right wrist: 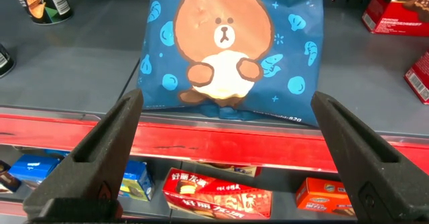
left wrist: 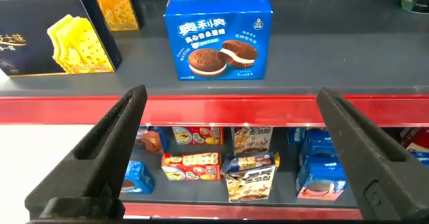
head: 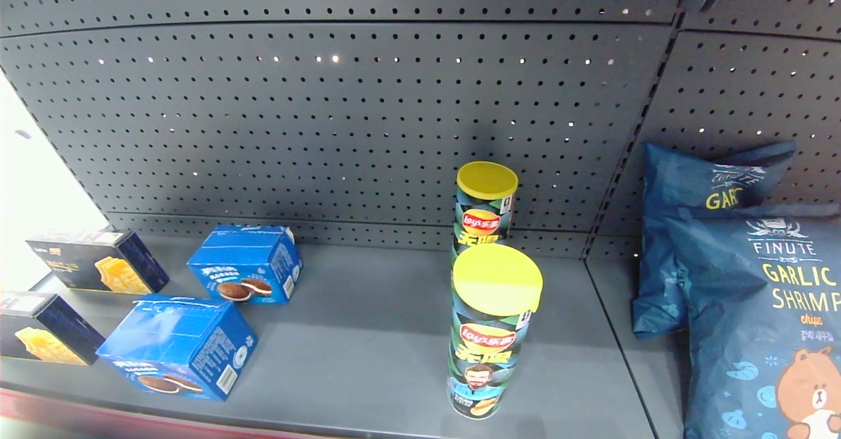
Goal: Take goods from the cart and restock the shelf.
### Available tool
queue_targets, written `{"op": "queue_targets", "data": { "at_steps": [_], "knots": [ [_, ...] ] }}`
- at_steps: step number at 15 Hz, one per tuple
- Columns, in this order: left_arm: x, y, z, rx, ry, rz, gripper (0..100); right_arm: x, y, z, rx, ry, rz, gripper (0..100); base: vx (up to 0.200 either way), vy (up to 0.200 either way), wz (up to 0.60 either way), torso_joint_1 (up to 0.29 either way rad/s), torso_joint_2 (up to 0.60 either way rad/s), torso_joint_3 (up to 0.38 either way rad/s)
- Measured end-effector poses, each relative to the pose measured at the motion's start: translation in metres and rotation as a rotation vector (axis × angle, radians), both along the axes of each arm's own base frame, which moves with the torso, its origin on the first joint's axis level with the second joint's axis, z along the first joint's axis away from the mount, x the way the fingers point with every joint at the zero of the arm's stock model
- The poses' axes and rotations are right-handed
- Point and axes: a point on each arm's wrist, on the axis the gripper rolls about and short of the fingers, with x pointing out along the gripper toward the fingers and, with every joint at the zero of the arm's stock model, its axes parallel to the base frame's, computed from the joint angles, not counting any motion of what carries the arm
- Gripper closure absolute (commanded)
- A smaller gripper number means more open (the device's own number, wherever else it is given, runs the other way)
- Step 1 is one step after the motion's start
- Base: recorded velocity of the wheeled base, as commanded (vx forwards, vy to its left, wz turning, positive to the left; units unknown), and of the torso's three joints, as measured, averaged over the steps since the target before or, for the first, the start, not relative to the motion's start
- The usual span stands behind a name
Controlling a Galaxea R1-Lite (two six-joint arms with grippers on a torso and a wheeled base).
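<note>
Shelf [head: 368, 334] of grey metal is partly stocked. The left claw [left wrist: 228, 163] and right claw [right wrist: 224, 163] both hang spread wide and empty, just in front of its red front lip [left wrist: 221, 106]. My worry is the tall chip can with the yellow plastic lid [head: 494, 334], standing near the front edge. Left of it sit blue cardboard cookie boxes [head: 177, 350]. Right of it a dark blue bear-print snack bag [head: 762, 334] reaches the lip. Anything shoved in close beside that can could topple it off.

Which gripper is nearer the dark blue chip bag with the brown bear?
Right. The right gripper hangs open directly before the bag, across the red shelf edge; the left gripper faces the blue cookie box, well to the bag's left.
</note>
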Motion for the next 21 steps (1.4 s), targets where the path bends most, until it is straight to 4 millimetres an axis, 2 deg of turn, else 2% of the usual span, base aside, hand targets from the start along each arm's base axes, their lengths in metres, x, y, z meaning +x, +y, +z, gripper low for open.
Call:
{"op": "queue_targets", "data": {
  "at_steps": [8, 11, 15, 18, 21],
  "knots": [
    [-0.0001, 0.0, -0.0005, 0.004, -0.002, 0.0, 0, 0.0, 0.0, 0.0, 0.0, 0.0, 0.0, 0, 0.0, 0.0, 0.0, 0.0, 0.0, 0.0],
    [-0.0001, 0.0, -0.0006, 0.006, -0.002, -0.001, 0, 0.0, 0.0, 0.0, 0.0, 0.0, 0.0, 0, -0.2, 0.0, 0.0, 0.01, 0.0, 0.004],
    [-0.0002, 0.0, -0.0005, 0.004, -0.003, 0.0, 0, 0.0, 0.0, 0.0001, 0.0, -0.001, 0.0, 0, 0.0, 0.0, 0.0, 0.0, 0.0, 0.0],
    [-0.0002, -0.0001, -0.0005, 0.014, -0.003, -0.004, 0, 0.0, 0.0, 0.0, 0.0, 0.0, 0.0, 0, 0.0, 0.2, 0.0, 0.014, 0.01, 0.001],
    [-0.0002, -0.0001, -0.0006, 0.014, -0.002, -0.004, 0, 0.0, 0.0, 0.0, 0.0, 0.0, 0.0, 0, 0.0, 0.0, 0.0, 0.0, 0.0, 0.0]
  ]
}}
